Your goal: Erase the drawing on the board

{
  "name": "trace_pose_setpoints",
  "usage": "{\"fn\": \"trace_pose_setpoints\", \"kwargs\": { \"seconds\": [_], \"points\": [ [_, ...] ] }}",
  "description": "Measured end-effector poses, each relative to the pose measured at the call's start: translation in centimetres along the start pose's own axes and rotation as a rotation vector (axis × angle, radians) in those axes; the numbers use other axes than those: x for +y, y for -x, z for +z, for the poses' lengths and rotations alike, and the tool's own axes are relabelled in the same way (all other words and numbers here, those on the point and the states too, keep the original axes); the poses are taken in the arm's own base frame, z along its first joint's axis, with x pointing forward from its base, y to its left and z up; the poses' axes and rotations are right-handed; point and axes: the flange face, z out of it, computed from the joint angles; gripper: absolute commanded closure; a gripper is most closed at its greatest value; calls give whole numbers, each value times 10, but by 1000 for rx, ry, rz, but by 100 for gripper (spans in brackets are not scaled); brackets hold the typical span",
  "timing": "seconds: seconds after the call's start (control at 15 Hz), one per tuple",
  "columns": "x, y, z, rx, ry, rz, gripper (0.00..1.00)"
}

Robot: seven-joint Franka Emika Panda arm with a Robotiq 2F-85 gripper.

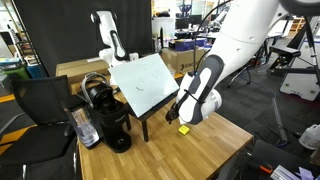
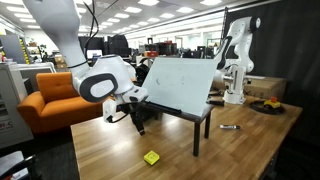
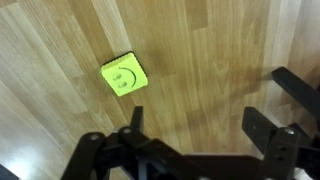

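Note:
The white board point(image 1: 145, 80) stands tilted on a dark frame stand on the wooden table; it also shows in an exterior view point(image 2: 180, 82). The drawing on it is too small to make out. My gripper point(image 1: 175, 112) hangs beside the board's lower edge, above the table, and also shows in an exterior view point(image 2: 128, 112). In the wrist view the gripper point(image 3: 198, 120) is open and empty, with bare wood between its fingers. A small yellow-green square point(image 3: 124, 75) lies on the table just beyond the fingers, and shows in both exterior views point(image 1: 184, 129) point(image 2: 151, 158).
A black coffee machine point(image 1: 110, 120) stands next to the board. A second white robot arm point(image 2: 235, 60) stands on the far end of the table. A bowl point(image 2: 265, 104) and a small tool point(image 2: 229, 127) lie on the table. An orange armchair point(image 2: 50, 95) is beside it.

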Motion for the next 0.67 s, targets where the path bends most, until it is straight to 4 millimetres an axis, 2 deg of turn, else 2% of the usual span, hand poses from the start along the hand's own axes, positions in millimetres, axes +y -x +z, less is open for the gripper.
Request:
{"fn": "trace_pose_setpoints", "kwargs": {
  "seconds": [0.4, 0.67],
  "points": [
    [-28, 23, -61, -13, -71, -55, 0],
    [-47, 32, -95, -26, -121, -79, 0]
  ]
}}
